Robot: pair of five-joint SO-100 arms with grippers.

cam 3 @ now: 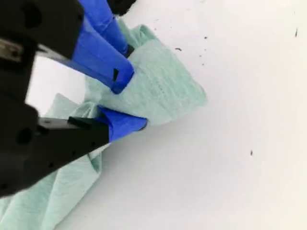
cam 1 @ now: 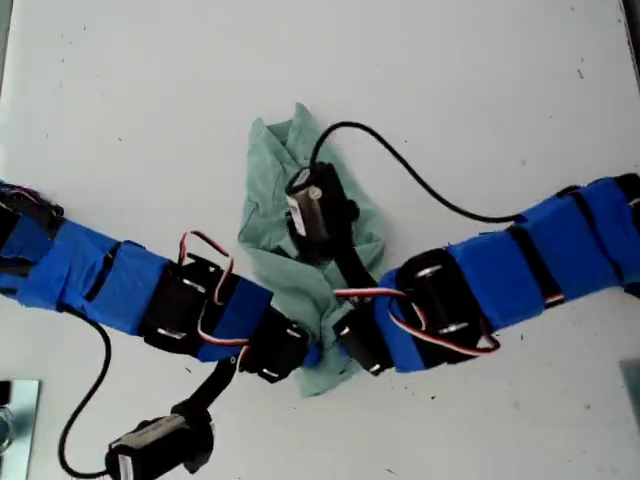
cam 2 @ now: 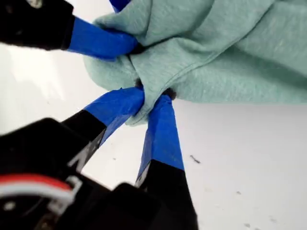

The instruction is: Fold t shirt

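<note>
One crumpled sage-green t shirt (cam 1: 268, 215) lies at the centre of the exterior view on a white table (cam 1: 480, 90). Two blue-taped arms meet at its lower edge: my first gripper (cam 2: 152, 98) and my second gripper (cam 3: 128, 103) each pinch a fold of cloth.

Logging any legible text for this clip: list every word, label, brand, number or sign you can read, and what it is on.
None can be read in any of the three views.
t shirt: plain, no print.
My first gripper and my second gripper: plain blue tape, no markings.
Table: only small dark specks, no writing.
</note>
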